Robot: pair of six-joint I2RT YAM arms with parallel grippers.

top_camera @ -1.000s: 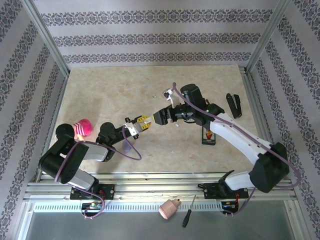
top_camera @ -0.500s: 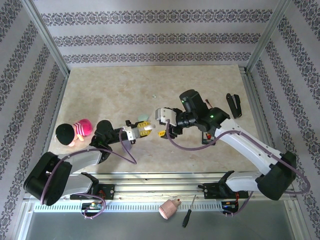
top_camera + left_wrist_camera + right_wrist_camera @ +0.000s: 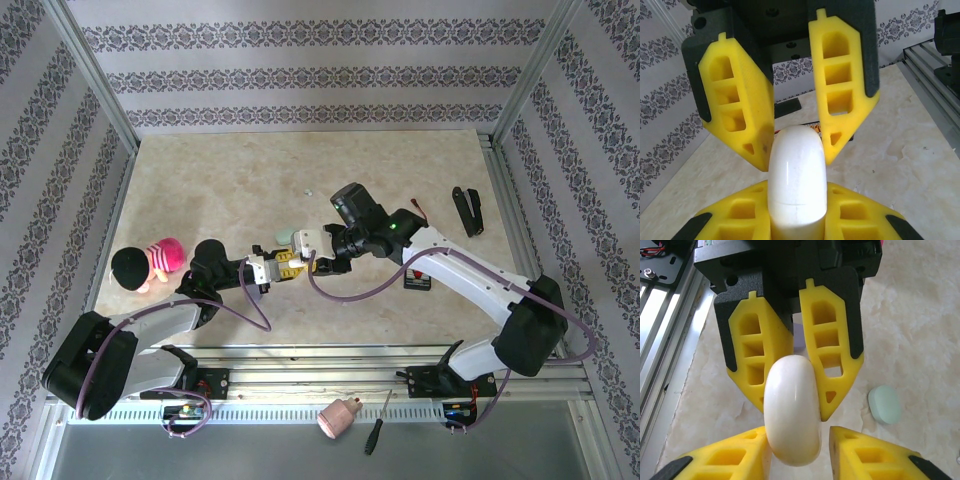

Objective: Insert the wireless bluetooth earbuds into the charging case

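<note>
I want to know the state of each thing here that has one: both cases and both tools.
white case: lid shut, held above the table.
left tool: shut on the white case.
right tool: jaws around the white case's other end, grip uncertain.
mint case: lid shut, lying on the table.

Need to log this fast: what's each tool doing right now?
Left tool: closed, holding the white charging case.
Right tool: fingers flank the same case; whether it grips cannot be told.
</note>
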